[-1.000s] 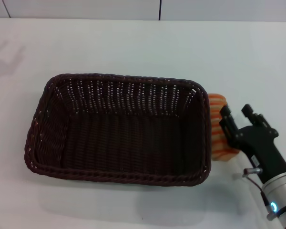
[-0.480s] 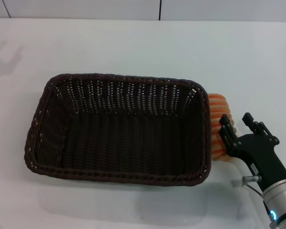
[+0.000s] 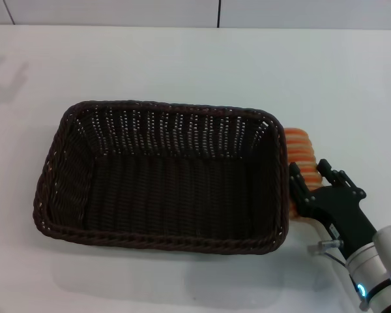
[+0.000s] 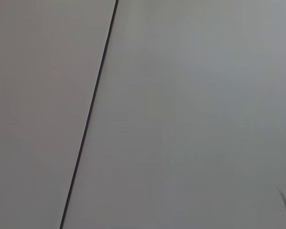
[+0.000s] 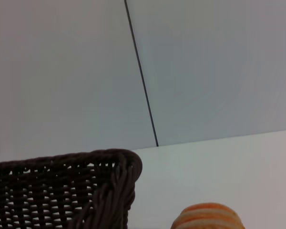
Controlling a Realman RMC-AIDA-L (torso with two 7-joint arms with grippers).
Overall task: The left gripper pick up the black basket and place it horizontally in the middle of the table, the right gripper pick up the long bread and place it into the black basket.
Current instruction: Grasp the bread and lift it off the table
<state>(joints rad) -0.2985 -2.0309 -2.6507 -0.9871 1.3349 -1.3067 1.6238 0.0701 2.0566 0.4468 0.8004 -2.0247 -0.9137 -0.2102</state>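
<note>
The black basket (image 3: pixel 163 108) lies lengthwise across the middle of the white table (image 3: pixel 182 59), empty inside. The long bread (image 3: pixel 299 147), tan with orange stripes, lies on the table right against the basket's right end. My right gripper (image 3: pixel 311 173) is over the bread's near half, open, with a finger on either side of the loaf; that part of the bread is hidden. The right wrist view shows the basket's rim corner (image 5: pixel 115 168) and the top of the bread (image 5: pixel 209 217). The left gripper is out of view.
The left wrist view shows only a grey wall panel with a dark seam (image 4: pixel 90 114). The wall with a seam (image 3: pixel 219 13) runs along the table's far edge. A faint arm shadow (image 3: pixel 10 78) lies at the far left.
My right gripper has come down and a little left over the bread, covering more of the loaf's near half. Basket and bread have not moved.
</note>
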